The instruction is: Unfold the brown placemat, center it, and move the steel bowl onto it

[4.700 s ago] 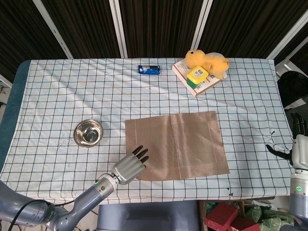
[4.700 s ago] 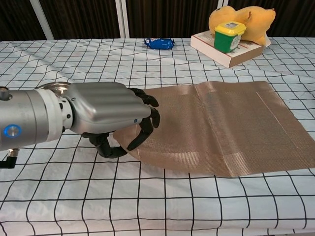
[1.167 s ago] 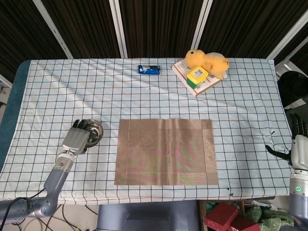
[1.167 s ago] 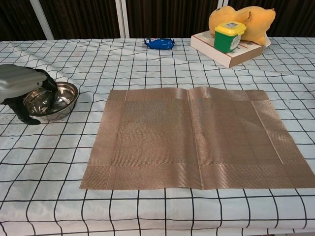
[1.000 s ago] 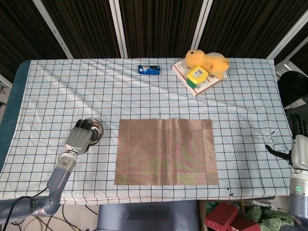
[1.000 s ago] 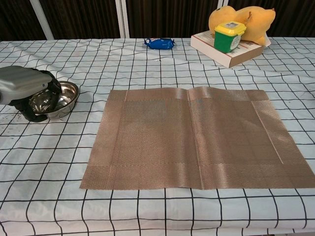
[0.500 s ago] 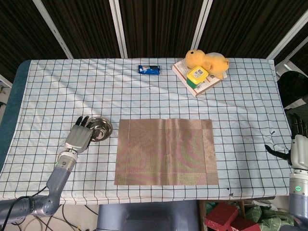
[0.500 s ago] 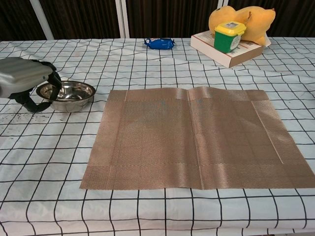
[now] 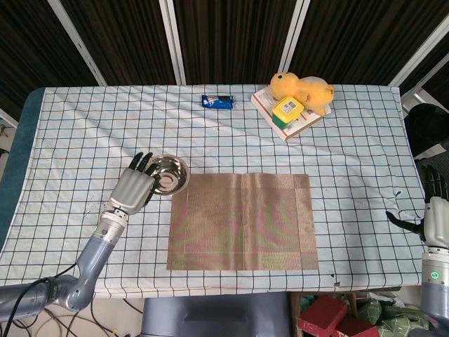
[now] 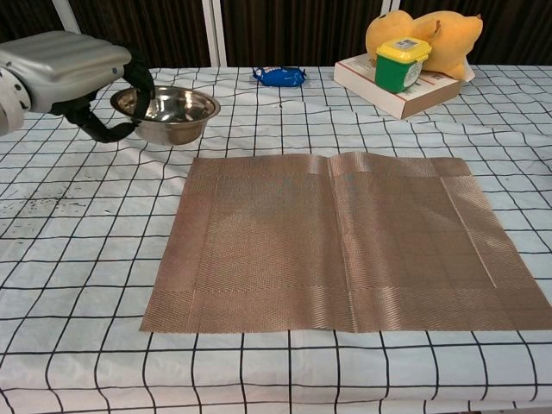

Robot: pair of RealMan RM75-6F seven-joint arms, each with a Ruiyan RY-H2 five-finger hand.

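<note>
Left of centre: left hand (image 9: pixel 135 188), fingers hooked over the rim of the round steel bowl (image 9: pixel 169 174), holding it raised just off the upper-left corner of the flat brown woven placemat (image 9: pixel 241 220), open checked tablecloth (image 9: pixel 84 133) around; lower right: right hand (image 9: pixel 433 219), state cannot be told.

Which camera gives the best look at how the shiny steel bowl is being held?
The chest view: from the side, the left hand grips the round steel bowl by its rim, lifted off the checked tablecloth. The head view looks straight down: the bowl sits beside the brown woven placemat, its height unclear.
</note>
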